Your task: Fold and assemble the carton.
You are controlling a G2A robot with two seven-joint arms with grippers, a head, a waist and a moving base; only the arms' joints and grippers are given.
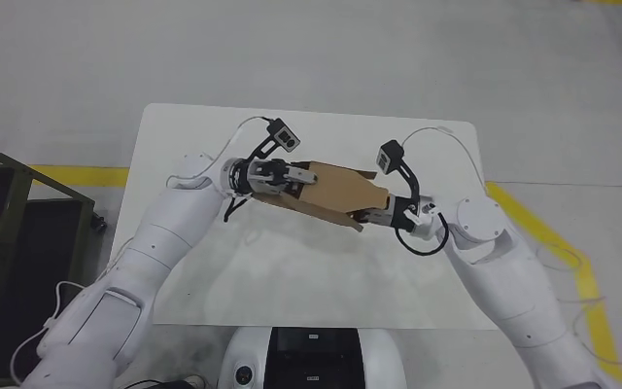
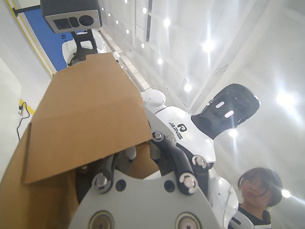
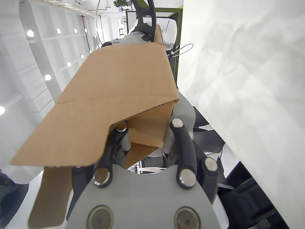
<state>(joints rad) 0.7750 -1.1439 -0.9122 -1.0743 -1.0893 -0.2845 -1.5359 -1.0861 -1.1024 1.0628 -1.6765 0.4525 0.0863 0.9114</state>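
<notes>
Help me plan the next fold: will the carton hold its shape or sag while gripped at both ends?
The carton probably holds flat: it spans straight between the left pincer and right pincer. Its loose flaps likely swing at creases. It looks light, thin board.

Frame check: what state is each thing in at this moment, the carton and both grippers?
carton: partly open, end flaps unfolded, not yet assembled, held at both ends.
left gripper: shut on one end of the carton.
right gripper: shut on the opposite end of the carton.
</notes>
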